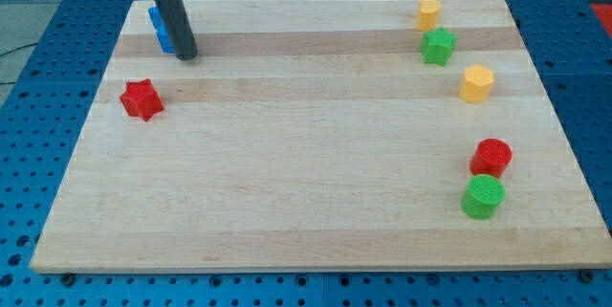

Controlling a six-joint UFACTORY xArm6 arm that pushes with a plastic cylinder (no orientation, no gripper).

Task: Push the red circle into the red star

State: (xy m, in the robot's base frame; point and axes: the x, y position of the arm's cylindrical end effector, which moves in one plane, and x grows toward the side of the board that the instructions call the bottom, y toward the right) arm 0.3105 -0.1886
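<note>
The red circle sits near the view's right edge of the wooden board, just above a green circle. The red star lies at the view's left side. My tip rests on the board at the upper left, right of and above the red star, far from the red circle. A blue block sits just left of the rod, partly hidden by it.
A yellow block and a green star sit at the upper right, with a yellow hexagon-like block below them. A blue perforated table surrounds the board.
</note>
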